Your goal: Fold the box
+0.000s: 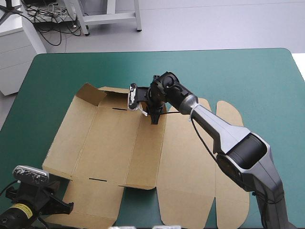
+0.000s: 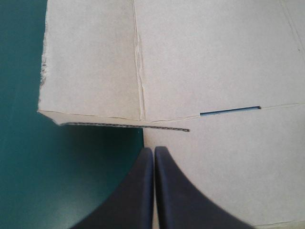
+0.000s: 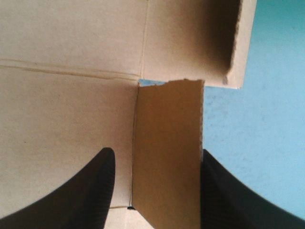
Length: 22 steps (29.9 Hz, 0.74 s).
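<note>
High view: table (image 1: 248,71), teal-green cover; box (image 1: 114,143), brown board, lies opened out across the middle of the table, mostly flat, with the flap at its far left corner (image 1: 90,94) tilted up. Right gripper (image 1: 155,117) reaches in from the near right and points down onto the box's far middle part. Left gripper (image 1: 57,206) sits low at the near left corner of the table, just beside the box's near left flap. Left wrist view: left gripper (image 2: 154,153), black fingers pressed together in one point, nothing between them; box (image 2: 214,62) ahead of and under the tips, one panel edge (image 2: 124,125) lifted a little off the teal-green cover (image 2: 57,181); narrow slot (image 2: 230,112) in the board ahead of the fingers. Right wrist view: right gripper (image 3: 157,151), fingers standing well apart; small flap (image 3: 167,124) of the box stands raised between them, its edge close by one finger; flat board (image 3: 57,119) beside it; another raised flap (image 3: 238,38) ahead, bare cover (image 3: 267,124) beyond.
</note>
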### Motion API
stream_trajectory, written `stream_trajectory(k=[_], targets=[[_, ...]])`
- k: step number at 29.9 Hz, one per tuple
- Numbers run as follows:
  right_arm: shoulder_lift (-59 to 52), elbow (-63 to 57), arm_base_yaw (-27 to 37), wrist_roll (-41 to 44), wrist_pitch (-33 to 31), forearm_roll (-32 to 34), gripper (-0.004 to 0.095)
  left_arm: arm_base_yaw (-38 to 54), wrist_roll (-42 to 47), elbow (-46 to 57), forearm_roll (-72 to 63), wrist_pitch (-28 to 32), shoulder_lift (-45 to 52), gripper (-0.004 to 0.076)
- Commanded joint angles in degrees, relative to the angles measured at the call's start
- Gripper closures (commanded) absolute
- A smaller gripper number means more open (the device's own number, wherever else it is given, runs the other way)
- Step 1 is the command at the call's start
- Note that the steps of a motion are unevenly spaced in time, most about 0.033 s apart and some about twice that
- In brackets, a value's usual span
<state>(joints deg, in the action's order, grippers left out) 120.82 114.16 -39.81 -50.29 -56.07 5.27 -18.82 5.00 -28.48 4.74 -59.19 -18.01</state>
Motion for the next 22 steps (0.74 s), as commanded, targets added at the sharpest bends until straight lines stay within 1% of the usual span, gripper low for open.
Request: stream_trajectory(k=[1, 3, 8, 11, 14, 15, 17, 22], targets=[[-4.93, 1.76, 2.05, 2.06, 0.45, 1.89, 0.0423, -0.19, 0.48, -1.64, 0.44, 3.05, -0.63, 0.0734], [-6.24, 1.76, 2.76, 4.73, 0.05, 3.69, 0.0423, -0.19, 0.48, -1.64, 0.44, 3.05, -0.63, 0.0734], [-11.50, 1.76, 6.74, 16.87, 0.77, 10.47, 0.0423, -0.19, 0.48, -1.64, 0.44, 3.05, -0.63, 0.0734], [-15.53, 1.76, 10.64, 23.77, 0.58, 11.55, 0.0424, -0.19, 0.48, -1.64, 0.44, 3.05, -0.63, 0.0734], [-19.74, 1.76, 15.25, 28.89, -1.43, 11.55, 0.0437, -0.19, 0.37, -1.64, 0.44, 3.05, -0.63, 0.0734], [-21.21, 1.67, 17.03, 30.37, -2.32, 11.55, 0.0464, -0.19, 0.37, -1.64, 0.44, 3.05, -0.63, 0.0734], [-24.11, 0.90, 20.78, 31.51, -4.17, 11.55, 0.0550, -0.19, 0.37, -1.64, 0.44, 3.05, -0.63, 0.0734], [-31.76, -4.48, 30.18, 32.77, -5.44, 11.34, 0.0934, -0.19, 0.37, -1.64, 0.44, 3.05, -0.63, 0.0734]])
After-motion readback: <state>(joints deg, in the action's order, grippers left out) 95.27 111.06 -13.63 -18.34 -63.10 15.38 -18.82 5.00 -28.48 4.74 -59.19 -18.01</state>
